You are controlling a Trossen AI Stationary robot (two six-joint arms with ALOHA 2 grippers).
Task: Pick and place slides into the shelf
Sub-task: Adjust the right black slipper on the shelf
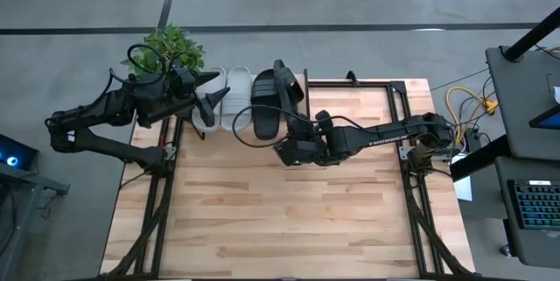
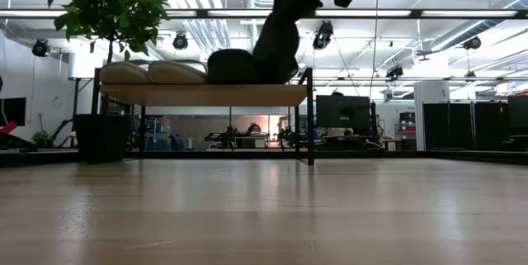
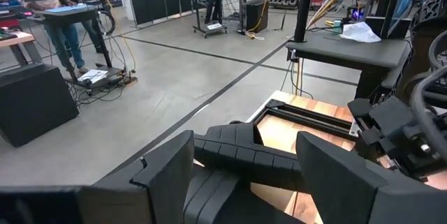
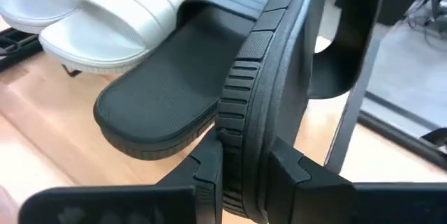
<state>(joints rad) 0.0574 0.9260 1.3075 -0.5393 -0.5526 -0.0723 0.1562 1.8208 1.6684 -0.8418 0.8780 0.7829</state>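
The right pincer [image 4: 244,168] is gripping the last black slide [image 1: 282,82] by the edge of its sole, holding it tipped up on its side. In the overhead view this slide is hanging over the shelf [image 2: 206,94] toward twelve o'clock from the pincer, its long axis running twelve to six. Just beside it at nine o'clock, the other black slide [image 1: 266,106] and the two grey slides [image 1: 226,97] are lying flat. The free slot is lying at three o'clock. The left pincer [image 1: 208,101] is waiting open by the grey pair; the right arm is nearer.
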